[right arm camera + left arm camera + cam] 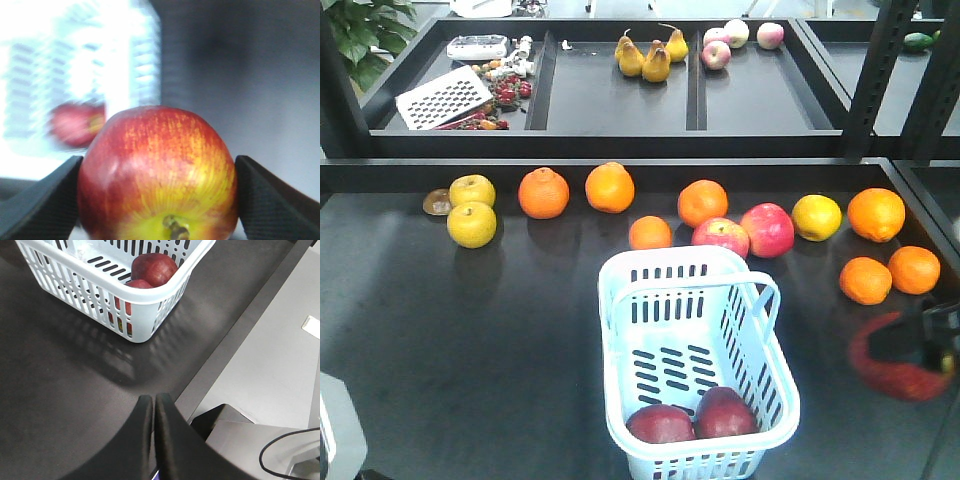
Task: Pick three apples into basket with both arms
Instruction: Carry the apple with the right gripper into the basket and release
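Right wrist view shows the right gripper (160,200) clamping a third dark red apple (157,172) beside the pale slotted plastic basket (760,395) — carried too low, it could strike the rim and slip. Left gripper (153,405) rests pinched together, empty.

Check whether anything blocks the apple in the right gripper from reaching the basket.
Nothing visible does. The dark red apple sits clamped in the right gripper, with bare black tabletop between it and the pale blue slotted plastic basket.
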Robot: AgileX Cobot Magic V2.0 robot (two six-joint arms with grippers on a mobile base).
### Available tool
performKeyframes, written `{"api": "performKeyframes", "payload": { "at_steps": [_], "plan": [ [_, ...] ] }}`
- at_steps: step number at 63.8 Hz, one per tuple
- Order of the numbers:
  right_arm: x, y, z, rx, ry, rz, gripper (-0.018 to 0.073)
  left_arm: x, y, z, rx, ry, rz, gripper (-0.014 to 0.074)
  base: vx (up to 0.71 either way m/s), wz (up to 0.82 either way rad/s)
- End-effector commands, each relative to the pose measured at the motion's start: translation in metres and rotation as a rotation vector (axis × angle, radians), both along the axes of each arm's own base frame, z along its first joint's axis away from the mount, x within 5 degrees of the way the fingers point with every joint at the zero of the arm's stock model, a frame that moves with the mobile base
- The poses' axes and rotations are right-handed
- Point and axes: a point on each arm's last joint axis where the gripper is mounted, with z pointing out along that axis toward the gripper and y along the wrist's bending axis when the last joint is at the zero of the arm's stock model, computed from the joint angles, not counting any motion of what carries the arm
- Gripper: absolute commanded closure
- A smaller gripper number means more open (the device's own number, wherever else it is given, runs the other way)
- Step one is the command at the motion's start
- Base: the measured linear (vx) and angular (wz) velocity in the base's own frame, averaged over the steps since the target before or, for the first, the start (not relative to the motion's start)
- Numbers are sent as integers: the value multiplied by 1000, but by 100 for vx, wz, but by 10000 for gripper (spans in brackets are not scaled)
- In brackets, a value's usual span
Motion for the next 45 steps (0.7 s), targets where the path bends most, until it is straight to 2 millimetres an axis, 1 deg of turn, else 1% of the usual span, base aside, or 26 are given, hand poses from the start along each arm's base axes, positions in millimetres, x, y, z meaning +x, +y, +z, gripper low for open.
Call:
{"api": "performKeyframes", "payload": {
  "at_steps": [1,8,15,22,28,32,37,45],
  "plan": [
    [-7,24,21,46,-144,37,564,5,-2,11,-58,-28,40,603,0,0],
    [-10,48,23,112,-190,90,564,5,-2,11,-59,-29,40,603,0,0],
    [-7,68,19,109,-220,149,560,5,-2,11,-59,-29,40,603,0,0],
    [-1,88,10,111,-212,211,547,5,-2,11,-59,-29,40,603,0,0],
    [5,103,-2,102,-183,248,510,5,-2,11,-59,-29,40,603,0,0],
    [10,109,-8,94,-178,253,461,5,-2,11,-59,-29,40,603,0,0],
    [17,115,-16,87,-180,258,367,5,-2,11,-59,-29,40,603,0,0],
    [25,119,-23,110,-185,244,145,5,-2,11,-59,-29,40,603,0,0]
  ]
}}
